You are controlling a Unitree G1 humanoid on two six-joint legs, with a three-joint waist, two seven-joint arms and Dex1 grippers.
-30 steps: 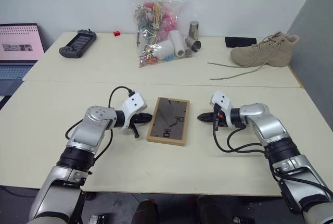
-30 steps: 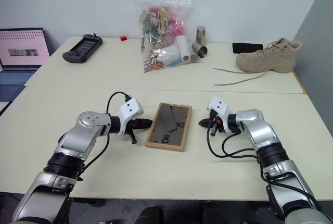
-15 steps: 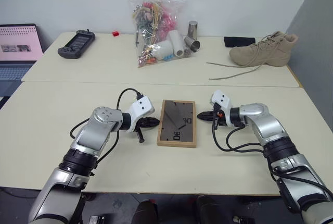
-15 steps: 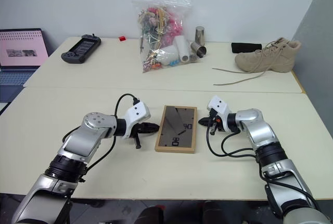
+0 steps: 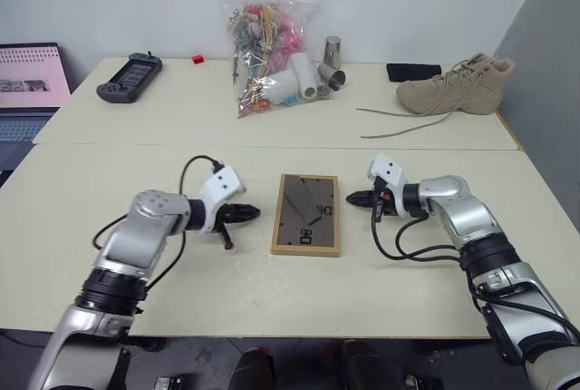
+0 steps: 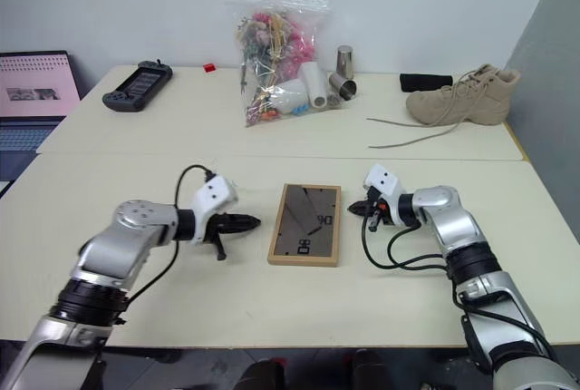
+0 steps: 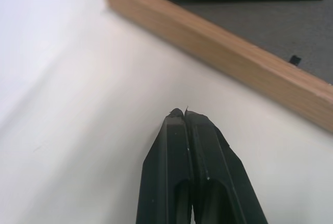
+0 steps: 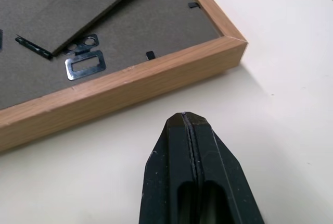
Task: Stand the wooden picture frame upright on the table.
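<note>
- While frame lies flat, back up, on table, nothing's stood up yet.
- L gripper & R gripper both pinched closed, empty, flanking it, not touching.
- Left: grab, tilt up, prop on stand.

The picture frame lies flat, back up, on the near panel of the table. Bare tabletop surrounds the frame on every side. The left gripper and right gripper, fingers pressed together, flank the frame with narrow gaps. A plastic bag and boot sit well beyond the frame.
</note>
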